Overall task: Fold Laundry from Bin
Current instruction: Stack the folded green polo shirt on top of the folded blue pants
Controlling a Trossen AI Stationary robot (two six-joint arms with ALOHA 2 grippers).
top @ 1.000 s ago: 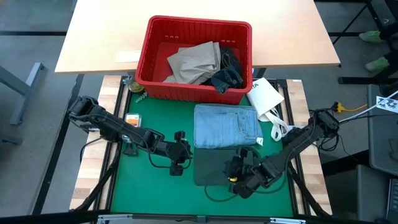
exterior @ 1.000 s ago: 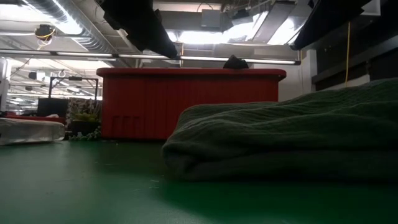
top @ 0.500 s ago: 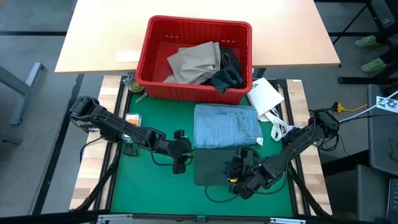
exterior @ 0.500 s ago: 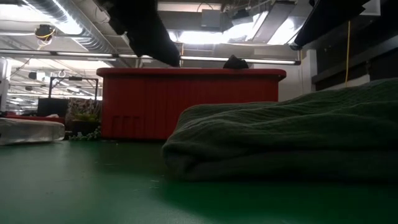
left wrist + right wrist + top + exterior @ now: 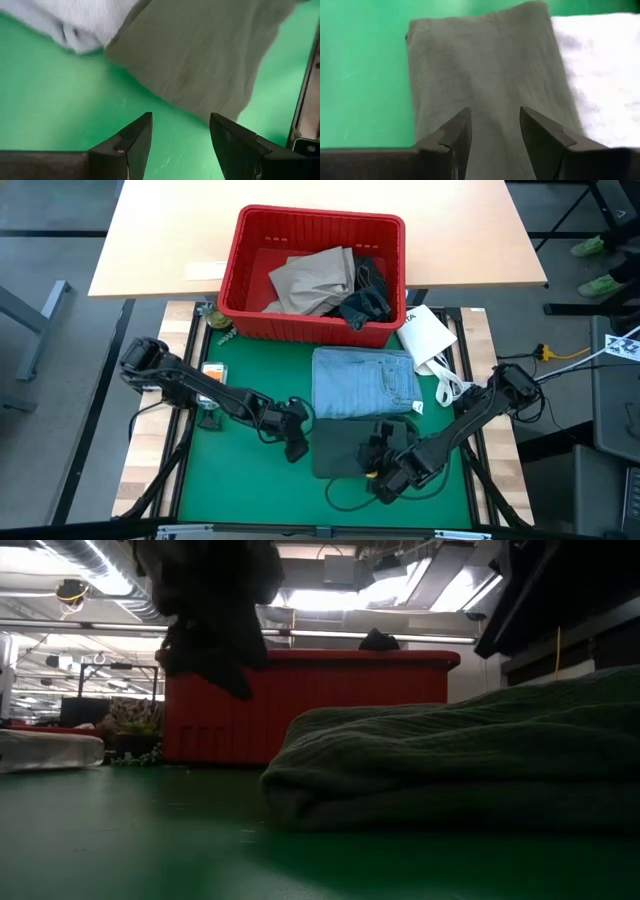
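The red bin [image 5: 312, 270] stands at the far side and holds tan trousers [image 5: 315, 278] and dark denim [image 5: 368, 295]. A folded light blue garment [image 5: 365, 383] lies on the green mat, with a folded dark green garment [image 5: 340, 445] just nearer. My left gripper [image 5: 297, 445] hangs open over the mat beside the green garment's left edge [image 5: 200, 55], its fingers [image 5: 137, 137] apart over bare mat. My right gripper [image 5: 377, 467] stands open above the green garment's near right part [image 5: 485, 75].
A white packet [image 5: 425, 335] and a white cord [image 5: 445, 385] lie right of the blue garment. A small orange item [image 5: 211, 370] sits at the mat's left. Bare mat [image 5: 240, 480] lies at the near left. In the low view the green garment [image 5: 460, 760] fills the right.
My left gripper has sunk toward the mat beside the green garment's left edge and rolled about its own axis. My right gripper has come down a little over the green garment. The garments have kept still.
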